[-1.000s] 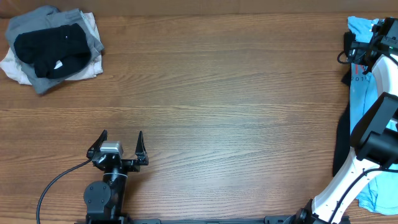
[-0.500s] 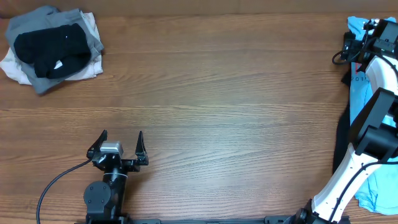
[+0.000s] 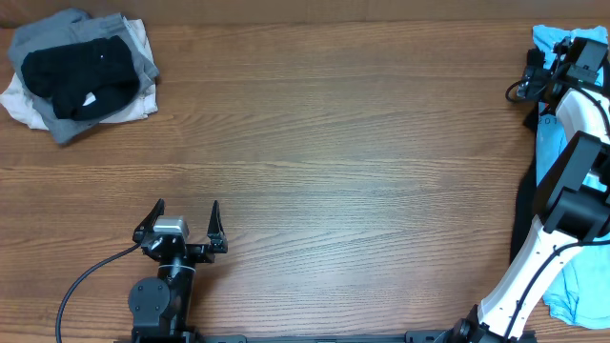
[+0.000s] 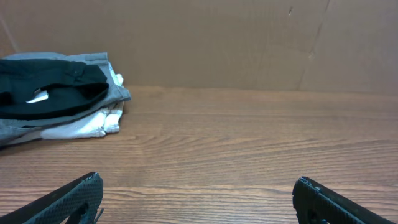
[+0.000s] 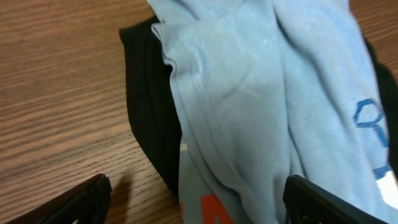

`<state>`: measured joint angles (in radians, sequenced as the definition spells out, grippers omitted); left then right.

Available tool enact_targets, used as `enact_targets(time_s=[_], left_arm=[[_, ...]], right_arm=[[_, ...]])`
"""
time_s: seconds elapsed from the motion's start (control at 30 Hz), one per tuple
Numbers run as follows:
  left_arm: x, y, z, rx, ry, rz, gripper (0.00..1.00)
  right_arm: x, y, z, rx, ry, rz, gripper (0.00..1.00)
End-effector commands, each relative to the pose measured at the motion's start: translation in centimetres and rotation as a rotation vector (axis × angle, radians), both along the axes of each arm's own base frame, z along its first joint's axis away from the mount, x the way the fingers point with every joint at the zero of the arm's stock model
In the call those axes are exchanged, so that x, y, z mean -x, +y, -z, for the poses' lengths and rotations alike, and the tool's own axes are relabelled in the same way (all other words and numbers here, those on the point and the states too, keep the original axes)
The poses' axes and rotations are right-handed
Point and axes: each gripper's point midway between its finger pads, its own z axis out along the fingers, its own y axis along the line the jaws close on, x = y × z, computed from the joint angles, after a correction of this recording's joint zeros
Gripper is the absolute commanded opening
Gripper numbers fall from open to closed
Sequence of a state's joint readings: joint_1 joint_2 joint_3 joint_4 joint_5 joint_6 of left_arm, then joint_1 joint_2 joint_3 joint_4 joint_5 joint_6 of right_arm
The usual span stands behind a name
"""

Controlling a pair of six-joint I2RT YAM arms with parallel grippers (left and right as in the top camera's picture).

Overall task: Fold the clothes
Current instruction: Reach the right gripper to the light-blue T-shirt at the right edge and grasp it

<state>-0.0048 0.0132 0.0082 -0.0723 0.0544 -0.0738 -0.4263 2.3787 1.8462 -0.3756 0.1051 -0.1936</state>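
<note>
Sky-blue T-shirt bunched over black garment at table far-right edge. Right gripper jaws spread above it; left gripper jaws spread, empty. Advice: pinch blue layer only, near seam.

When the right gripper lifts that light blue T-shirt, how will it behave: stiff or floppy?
Probably floppy: the light blue T-shirt lies in soft rumpled folds, so it should drape and sag. Likely light, being thin fabric. It overlaps the black garment, which might drag along.
</note>
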Motion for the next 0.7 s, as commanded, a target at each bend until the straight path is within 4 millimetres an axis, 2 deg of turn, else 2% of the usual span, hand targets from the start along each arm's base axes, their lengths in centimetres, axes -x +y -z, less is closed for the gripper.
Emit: enact_targets(time_s=[0.0,0.17,0.33,0.53,0.67], left_arm=[[0.0,0.2,0.0,-0.019,-0.004,-0.010,1.00],[0.0,0.2,0.0,-0.019,-0.004,-0.010,1.00],[0.0,0.2,0.0,-0.019,-0.004,-0.010,1.00],[0.0,0.2,0.0,-0.019,-0.004,-0.010,1.00],[0.0,0.2,0.0,-0.019,-0.004,-0.010,1.00]], right_arm=[[-0.2,-1.3,-0.8,0.006,-0.025,0.031,0.90],[0.5,-2.5,-0.7,0.006,-0.025,0.053,0.86],[1.2,-3.6,-0.6,0.005,-0.017,0.075,0.87],[1.3,-3.8,-0.6,0.008,-0.017,0.075,0.86],[1.4,-3.7,0.4,0.001,-0.003,0.076,0.84]])
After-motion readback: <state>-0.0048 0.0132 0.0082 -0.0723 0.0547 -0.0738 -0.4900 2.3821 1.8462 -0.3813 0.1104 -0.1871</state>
